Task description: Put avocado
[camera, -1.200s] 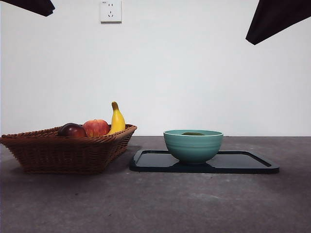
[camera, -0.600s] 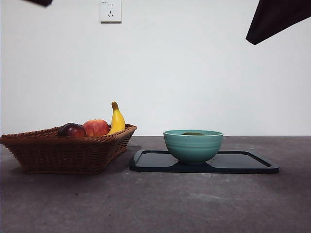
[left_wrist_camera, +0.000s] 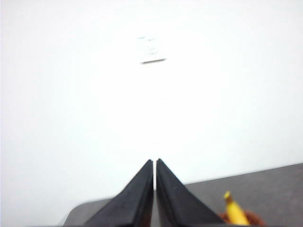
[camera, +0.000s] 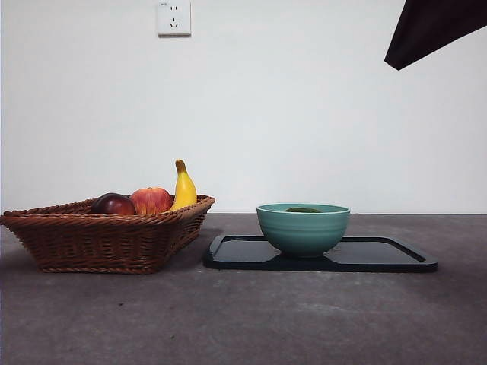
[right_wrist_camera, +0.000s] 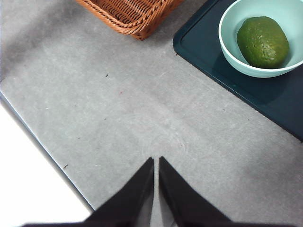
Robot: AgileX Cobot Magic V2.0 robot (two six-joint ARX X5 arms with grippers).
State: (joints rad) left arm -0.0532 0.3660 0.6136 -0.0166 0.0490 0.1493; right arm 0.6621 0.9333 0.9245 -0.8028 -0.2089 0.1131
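The avocado (right_wrist_camera: 263, 41), dull green with bumpy skin, lies inside the teal bowl (right_wrist_camera: 229, 47). In the front view only its top (camera: 303, 210) peeks over the bowl (camera: 303, 230) rim. The bowl stands on a dark tray (camera: 380, 257). My right gripper (right_wrist_camera: 155, 161) is shut and empty, held high over bare table away from the bowl; it shows as a dark shape (camera: 426, 30) at the front view's top right. My left gripper (left_wrist_camera: 155, 163) is shut and empty, raised and facing the white wall.
A wicker basket (camera: 99, 236) at the left holds a dark maroon fruit (camera: 114, 204), a red apple (camera: 151, 200) and a banana (camera: 183, 187). The basket corner (right_wrist_camera: 132, 14) and tray (right_wrist_camera: 265, 99) show in the right wrist view. A wall socket (camera: 173, 17) is behind.
The dark tip of the left arm at the front view's top left corner has risen out of the picture. Everything on the table stays put.
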